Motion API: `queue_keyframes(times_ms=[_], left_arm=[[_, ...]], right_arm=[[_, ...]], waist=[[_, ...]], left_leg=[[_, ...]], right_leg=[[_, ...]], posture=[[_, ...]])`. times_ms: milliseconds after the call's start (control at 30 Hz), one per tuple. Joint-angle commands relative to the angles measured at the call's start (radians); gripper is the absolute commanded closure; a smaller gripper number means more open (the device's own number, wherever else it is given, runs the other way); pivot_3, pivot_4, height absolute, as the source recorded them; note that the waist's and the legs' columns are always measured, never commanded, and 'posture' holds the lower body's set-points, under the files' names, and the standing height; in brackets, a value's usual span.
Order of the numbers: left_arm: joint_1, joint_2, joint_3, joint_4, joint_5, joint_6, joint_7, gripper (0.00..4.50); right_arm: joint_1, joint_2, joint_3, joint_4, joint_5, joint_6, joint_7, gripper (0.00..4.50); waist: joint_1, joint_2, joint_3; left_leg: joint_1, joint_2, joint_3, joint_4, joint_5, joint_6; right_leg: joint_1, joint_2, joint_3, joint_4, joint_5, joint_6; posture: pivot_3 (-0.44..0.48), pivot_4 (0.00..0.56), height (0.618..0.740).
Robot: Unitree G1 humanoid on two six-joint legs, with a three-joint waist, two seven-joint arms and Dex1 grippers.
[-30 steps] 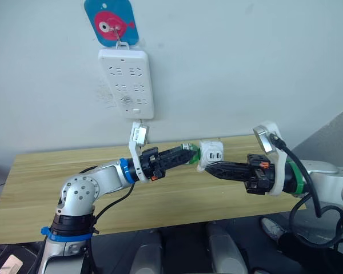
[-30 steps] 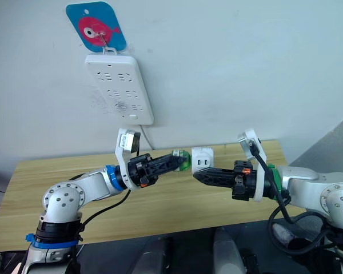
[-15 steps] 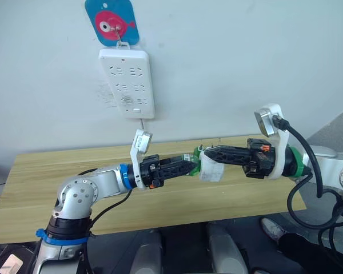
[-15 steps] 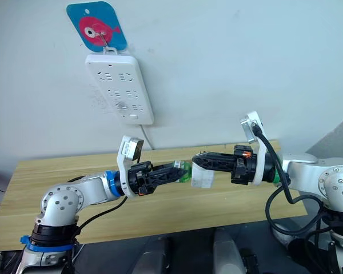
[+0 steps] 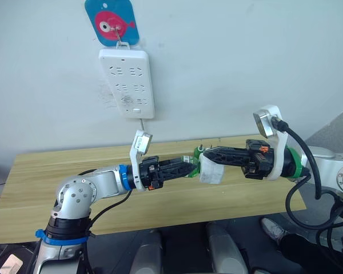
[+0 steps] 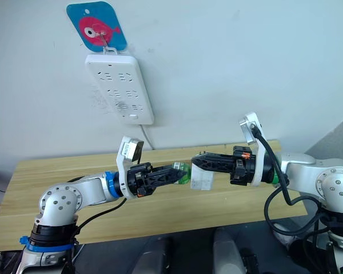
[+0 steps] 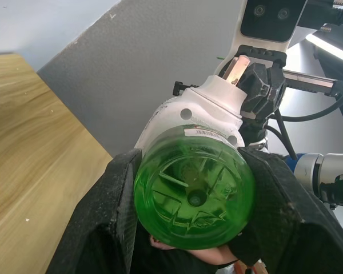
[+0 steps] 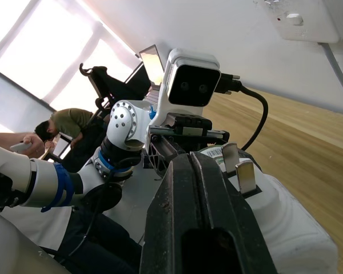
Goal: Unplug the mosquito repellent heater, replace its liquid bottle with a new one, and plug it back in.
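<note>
Left eye view: one mosquito repellent heater and one green liquid bottle are seen, held in the air above the wooden table, below one wall-hung power strip. The left gripper is stretched toward the right, its fingers clamped on the bottle's sides. The right gripper is extended leftward at the same height, its fingers closed beside the heater, whose two metal prongs are visible.
</note>
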Motion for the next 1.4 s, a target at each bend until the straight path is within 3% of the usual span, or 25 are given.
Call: queue_keyframes(times_ms=[33, 167, 267, 333, 433, 633, 733, 867, 1067, 1400], left_arm=[[-0.014, -0.016, -0.005, -0.076, -0.089, 0.011, -0.047, 2.19], [-0.014, -0.015, -0.001, -0.076, -0.09, 0.015, -0.044, 2.19], [-0.008, -0.037, 0.029, -0.005, -0.08, 0.009, 0.032, 2.19], [-0.002, -0.051, 0.053, 0.033, -0.102, 0.01, 0.073, 2.19], [0.01, -0.098, 0.093, 0.084, -0.194, -0.002, 0.188, 2.19], [0.051, -0.14, 0.097, 0.104, -0.417, -0.016, 0.401, 2.19], [0.054, -0.197, 0.075, 0.121, -0.567, -0.091, 0.557, 2.19], [0.04, -0.258, 0.055, 0.123, -0.667, -0.171, 0.695, 2.19], [0.014, -0.409, 0.073, 0.111, -0.677, -0.209, 0.815, 2.19], [-0.031, -0.61, 0.159, 0.095, -0.677, -0.234, 0.99, 2.19]], right_arm=[[0.011, -0.005, -0.015, 0.009, -0.04, -0.007, -0.011, 4.5], [0.013, -0.002, -0.016, 0.008, -0.034, -0.006, -0.006, 4.5], [-0.007, 0.004, -0.063, 0.006, 0.087, -0.045, -0.049, 4.5], [0.002, 0.013, -0.091, 0.0, 0.12, -0.081, -0.097, 4.13], [0.063, 0.024, -0.16, -0.009, 0.097, -0.141, -0.165, 3.27], [0.212, 0.078, -0.271, -0.044, -0.012, -0.261, -0.241, 1.1], [0.328, 0.207, -0.269, -0.087, -0.104, -0.357, -0.295, 0.03], [0.377, 0.361, -0.216, -0.131, -0.173, -0.433, -0.339, 0.0], [0.361, 0.524, -0.121, -0.162, -0.26, -0.502, -0.379, 0.0], [0.272, 0.655, -0.052, -0.122, -0.317, -0.552, -0.345, 0.0]], waist=[[0.0, 0.0, 0.0], [0.0, 0.0, 0.0], [0.0, 0.0, 0.0], [0.0, 0.0, 0.0], [0.002, 0.0, 0.0], [0.0, 0.0, 0.0], [0.0, -0.001, -0.002], [-0.003, 0.0, -0.002], [-0.006, 0.001, -0.003], [-0.007, 0.001, -0.003]], left_leg=[[0.0, 0.0, 0.0, 0.0, 0.0, 0.0], [0.0, 0.0, 0.0, 0.0, 0.0, 0.0], [0.0, 0.0, 0.0, 0.0, 0.0, 0.0], [0.0, 0.0, 0.0, 0.0, 0.0, 0.0], [0.0, 0.0, 0.0, 0.0, 0.0, 0.0], [0.0, 0.0, 0.0, 0.001, 0.0, 0.0], [0.001, 0.001, 0.0, 0.001, 0.0, 0.0], [0.001, 0.0, 0.002, 0.001, 0.0, 0.0], [0.001, 0.0, 0.002, 0.001, 0.0, 0.0], [0.001, 0.0, 0.002, 0.001, 0.0, 0.0]], right_leg=[[0.0, 0.0, 0.0, 0.0, 0.0, 0.0], [0.0, 0.0, 0.0, 0.0, 0.0, 0.0], [0.0, 0.0, 0.0, 0.0, 0.0, 0.0], [0.0, 0.0, 0.0, 0.0, 0.0, 0.0], [0.0, 0.0, 0.0, 0.0, 0.0, 0.0], [0.0, 0.0, 0.001, 0.001, 0.0, 0.0], [0.0, 0.0, 0.001, 0.001, 0.0, 0.0], [0.0, 0.0, 0.003, 0.001, 0.0, 0.001], [0.0, 0.0, 0.003, 0.001, 0.001, 0.001], [0.0, 0.0, 0.003, 0.001, 0.001, 0.001]], posture=[[-0.145, 0.258, 0.74], [-0.142, 0.256, 0.74], [-0.149, 0.252, 0.74], [-0.155, 0.251, 0.74], [-0.171, 0.25, 0.74], [-0.196, 0.255, 0.74], [-0.21, 0.258, 0.74], [-0.217, 0.255, 0.74], [-0.226, 0.253, 0.74], [-0.228, 0.247, 0.74]])
